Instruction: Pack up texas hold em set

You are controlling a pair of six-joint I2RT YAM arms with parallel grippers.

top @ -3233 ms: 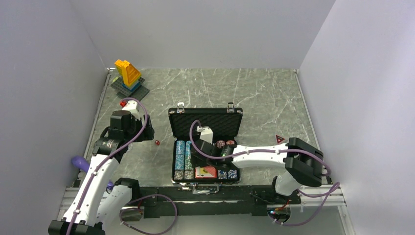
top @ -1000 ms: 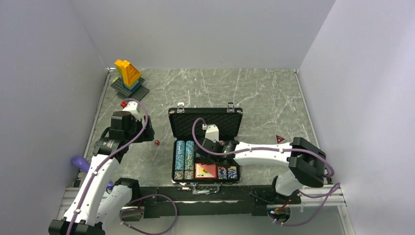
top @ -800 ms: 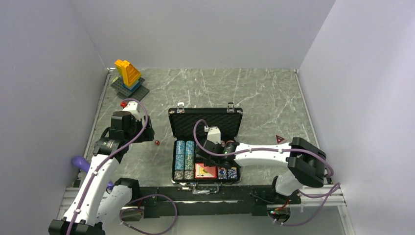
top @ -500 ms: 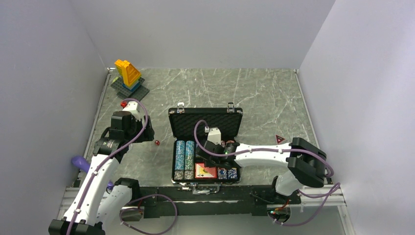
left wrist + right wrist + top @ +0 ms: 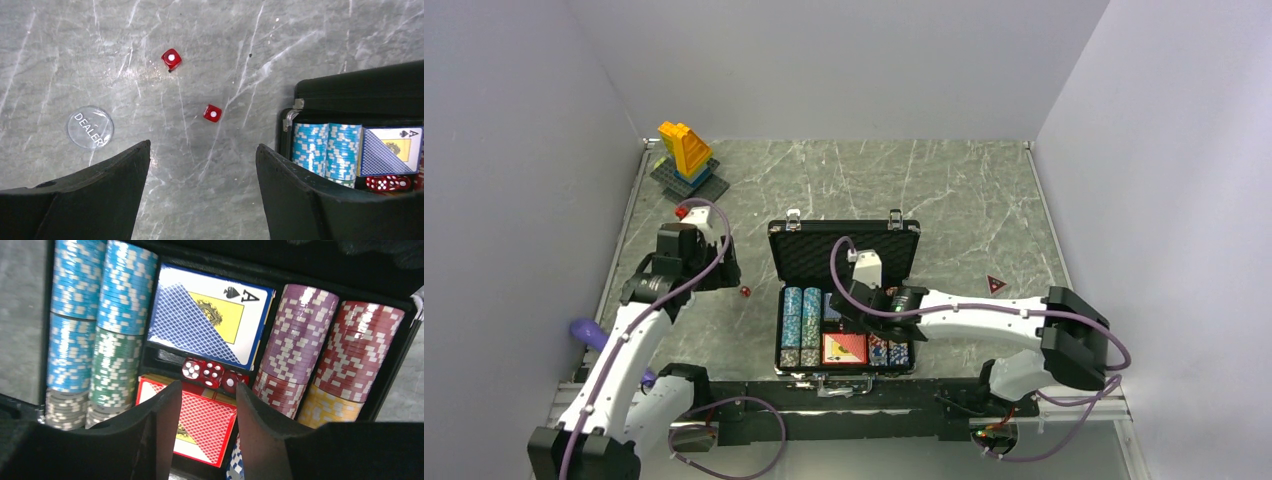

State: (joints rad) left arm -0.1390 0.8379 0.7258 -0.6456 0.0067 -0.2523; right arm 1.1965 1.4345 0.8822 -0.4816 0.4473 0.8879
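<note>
The black case (image 5: 844, 240) lies open, lid raised at the back. Rows of poker chips (image 5: 100, 315) fill it, with a blue deck (image 5: 210, 315), a red deck (image 5: 205, 425) and three red dice (image 5: 210, 374) between the decks. My right gripper (image 5: 208, 385) hovers over the red deck, open by a narrow gap, nothing between its fingers. Two loose red dice (image 5: 171, 58) (image 5: 212, 113) and a clear dealer button (image 5: 90, 128) lie on the table left of the case. My left gripper (image 5: 203, 146) hangs open above bare table near them.
A yellow-blue brick tower (image 5: 686, 155) stands at the far left corner. A small red triangle (image 5: 996, 284) lies right of the case. A purple object (image 5: 589, 333) sits at the left edge. The case's left wall (image 5: 292, 117) is close to my left gripper's right finger.
My right wrist has shifted slightly right and farther back over the case, its elbow swinging right. My left arm has edged toward the far side. The dice have not moved.
</note>
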